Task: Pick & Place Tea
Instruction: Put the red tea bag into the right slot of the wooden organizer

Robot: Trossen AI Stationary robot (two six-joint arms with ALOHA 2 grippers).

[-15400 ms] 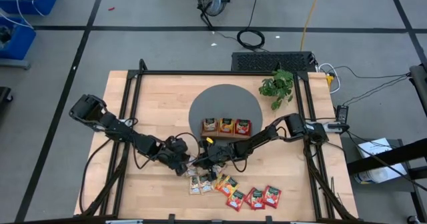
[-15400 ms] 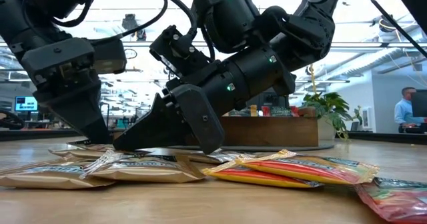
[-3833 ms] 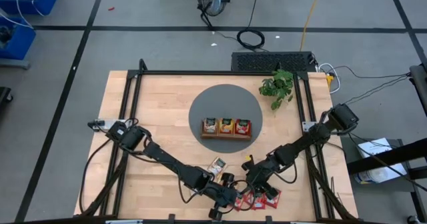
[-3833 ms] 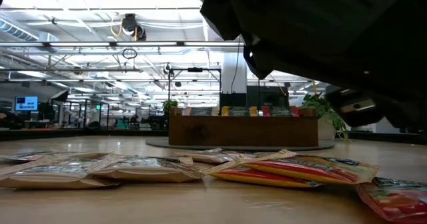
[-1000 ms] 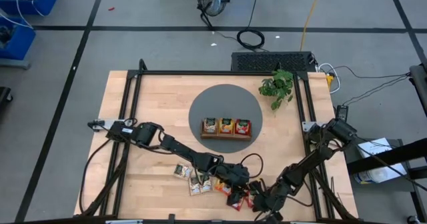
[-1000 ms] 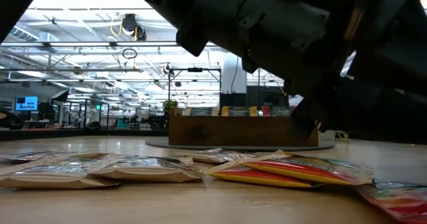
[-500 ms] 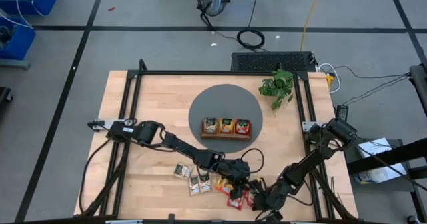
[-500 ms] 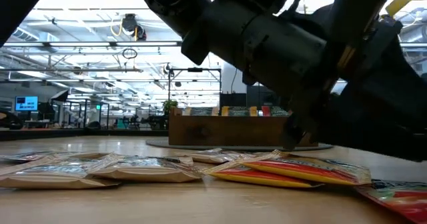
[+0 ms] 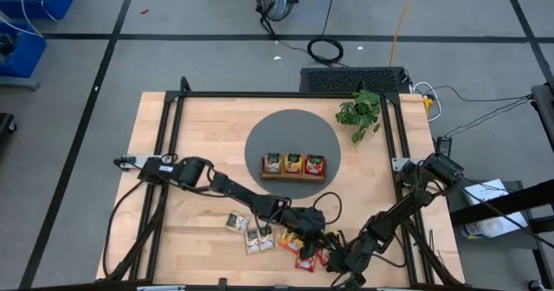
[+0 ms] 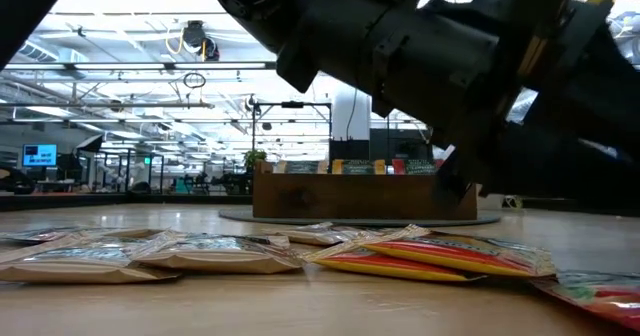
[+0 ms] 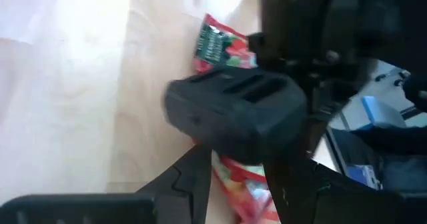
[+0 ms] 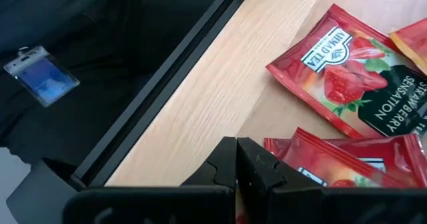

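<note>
While the two dark arms are meeting near the front edge of the light wooden table (image 9: 199, 126), the small flat tea sachets are lying there in a loose group. From above I am counting three cream-white sachets (image 9: 235, 223), one orange-yellow sachet (image 9: 286, 237) and at least two red sachets (image 9: 308, 257); the arms are covering the rest. Three more sachets are standing in the brown wooden tray (image 9: 294, 177) on the round grey mat (image 9: 290, 126), one in each compartment.

The loose sachets are lying flat with the printed side up. They are longer than wide, so a long axis is showing clearly. The strawberry sachet (image 12: 340, 64) is lying nearly square to the table edge.

The left gripper (image 9: 316, 237) is hanging low over the red ones, and one red packet (image 11: 237, 177) is lying right at it; whether its jaws are clamping this packet I cannot tell. The right gripper (image 12: 235, 147) is resting just beside another red sachet (image 12: 333, 164) with its jaws pressed together on nothing.

Compared with about four seconds ago, the right gripper is now nearer the front edge, the left one farther from it, and one cream-white sachet is lying farther left.
</note>
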